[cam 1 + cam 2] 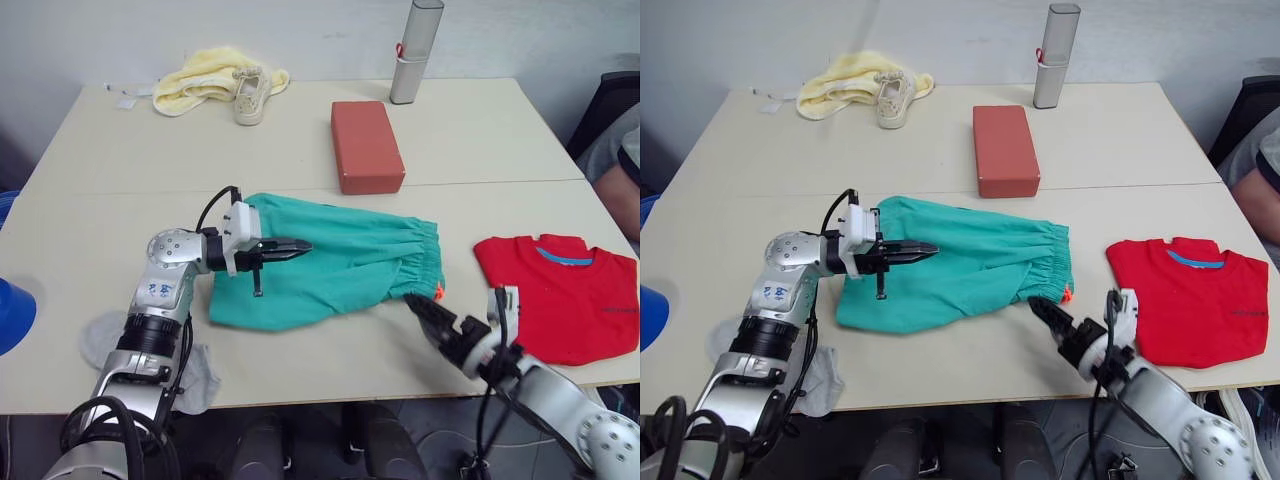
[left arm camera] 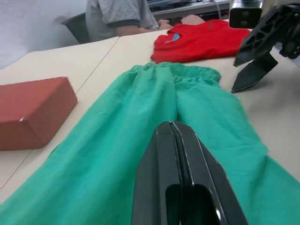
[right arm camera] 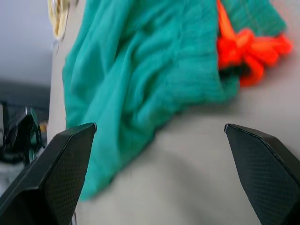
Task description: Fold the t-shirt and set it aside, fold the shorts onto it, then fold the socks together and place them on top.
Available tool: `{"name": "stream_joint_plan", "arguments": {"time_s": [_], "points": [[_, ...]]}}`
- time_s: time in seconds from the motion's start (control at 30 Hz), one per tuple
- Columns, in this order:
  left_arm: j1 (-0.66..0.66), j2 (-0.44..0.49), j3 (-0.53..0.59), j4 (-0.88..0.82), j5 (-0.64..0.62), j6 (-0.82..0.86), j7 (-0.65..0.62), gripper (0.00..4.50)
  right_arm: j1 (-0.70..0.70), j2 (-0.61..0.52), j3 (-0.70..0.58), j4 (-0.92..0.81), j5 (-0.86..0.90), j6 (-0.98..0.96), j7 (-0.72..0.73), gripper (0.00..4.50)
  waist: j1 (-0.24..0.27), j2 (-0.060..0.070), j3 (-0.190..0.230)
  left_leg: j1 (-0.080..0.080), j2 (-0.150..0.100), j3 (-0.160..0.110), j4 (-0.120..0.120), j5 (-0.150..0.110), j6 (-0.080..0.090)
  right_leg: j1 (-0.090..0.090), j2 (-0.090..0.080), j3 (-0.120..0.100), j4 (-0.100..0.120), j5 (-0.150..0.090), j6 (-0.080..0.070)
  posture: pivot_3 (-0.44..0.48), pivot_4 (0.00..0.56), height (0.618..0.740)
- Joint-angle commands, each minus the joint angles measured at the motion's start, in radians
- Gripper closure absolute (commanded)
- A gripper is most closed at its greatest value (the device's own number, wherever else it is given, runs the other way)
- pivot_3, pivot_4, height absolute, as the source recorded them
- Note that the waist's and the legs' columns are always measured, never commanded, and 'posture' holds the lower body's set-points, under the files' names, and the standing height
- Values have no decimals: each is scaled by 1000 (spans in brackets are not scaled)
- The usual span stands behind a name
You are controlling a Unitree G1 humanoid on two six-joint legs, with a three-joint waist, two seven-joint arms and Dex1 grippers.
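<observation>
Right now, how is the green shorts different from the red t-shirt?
The shorts are teal-green and folded in half lengthwise mid-table; the t-shirt is bright red, folded into a neat block at the table's right side. The shorts have an orange drawstring; the t-shirt has a blue neck band. Both are soft cloth lying flat on the table.

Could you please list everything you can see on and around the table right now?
T-shirt: one, red, folded, right side of the table.
Shorts: one, teal, folded in half lengthwise mid-table.
Socks: light grey, front left edge; count unclear.
Box: one, brick red, behind the shorts.
Towel: one, pale yellow, back left.
Sneaker: one, beige, against the towel.
Case: one, grey, upright, back edge.
Person: one, seated at the right.
Left hand: shut, over the shorts.
Right hand: open, beside the waistband.
</observation>
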Motion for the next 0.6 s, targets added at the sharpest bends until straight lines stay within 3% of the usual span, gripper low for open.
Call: {"name": "stream_joint_plan", "arguments": {"time_s": [0.03,0.2,0.27,0.47,0.6], "points": [[-42,-28,-10,48,31,-38,25,4500,-80,60,7,87,-106,-68,-62,28,0,0,0,-3,0,0,0,1,0,-3,0,0,1,0,0,0,150,740],[-57,-64,-26,69,56,-42,50,4500,-181,153,26,194,-246,-102,-32,28,-1,-2,-1,-6,0,0,2,1,1,-4,0,0,-1,1,1,0,150,740],[-58,-69,-29,72,69,-40,64,4500,-205,166,38,225,-318,-101,-6,410,-2,-3,-2,-6,0,0,3,1,2,-3,0,0,-1,1,2,0,150,740],[-49,-61,-30,118,133,-26,138,4500,-247,172,33,276,-569,-165,86,2460,-11,-6,-4,-6,-1,0,3,2,3,-3,-2,0,0,2,2,0,150,740],[-34,-63,-39,136,164,1,173,4500,-224,175,-10,233,-636,-199,146,3825,-5,-6,-4,-7,-1,-1,2,2,3,-3,-2,-1,-1,2,2,0,150,740]]}}
